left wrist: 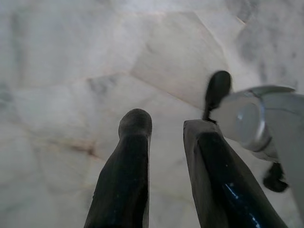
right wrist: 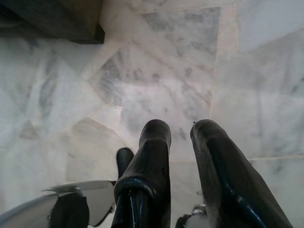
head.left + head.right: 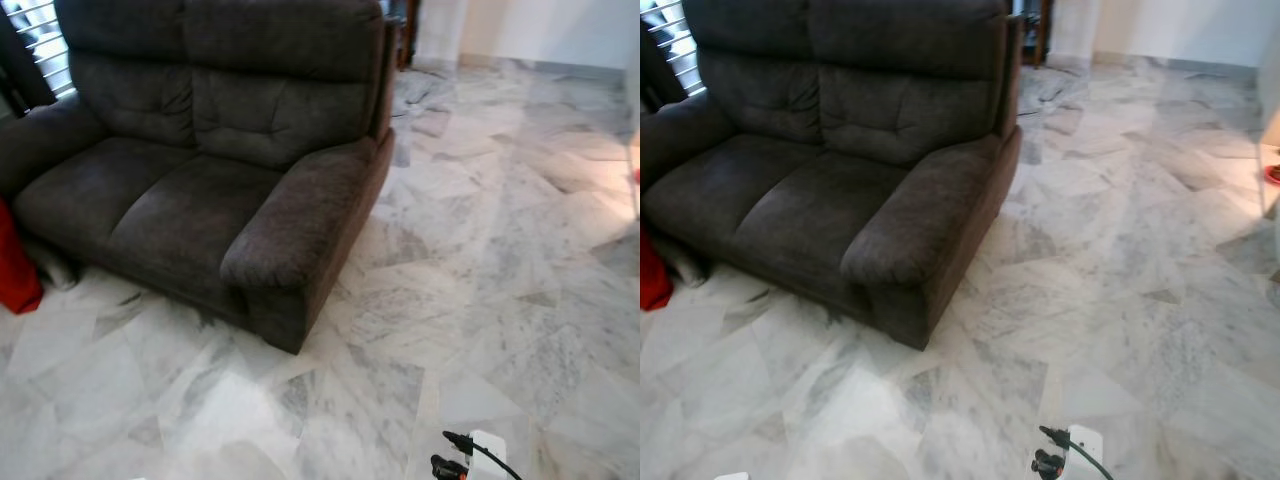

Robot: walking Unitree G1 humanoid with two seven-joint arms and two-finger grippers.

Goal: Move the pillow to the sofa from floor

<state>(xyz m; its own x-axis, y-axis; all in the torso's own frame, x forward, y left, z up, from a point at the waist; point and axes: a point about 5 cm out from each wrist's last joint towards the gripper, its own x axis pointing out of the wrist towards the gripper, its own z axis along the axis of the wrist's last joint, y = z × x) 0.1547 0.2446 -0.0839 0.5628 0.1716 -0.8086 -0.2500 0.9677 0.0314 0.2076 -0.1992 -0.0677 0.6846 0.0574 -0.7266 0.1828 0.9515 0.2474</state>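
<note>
Jaws of both the left gripper [image 1: 166,142] and right gripper [image 2: 180,137] hang slightly parted, grasping nothing, above the marble floor [image 3: 480,300] near the dark sofa [image 3: 200,170].

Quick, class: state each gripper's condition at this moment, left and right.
Left gripper: slightly open, holding nothing, above the marble floor.
Right gripper: slightly open, holding nothing, above the floor.

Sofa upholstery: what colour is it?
Dark charcoal-brown, a plain plush fabric with no pattern; the sofa shows best in the left eye view.
</note>
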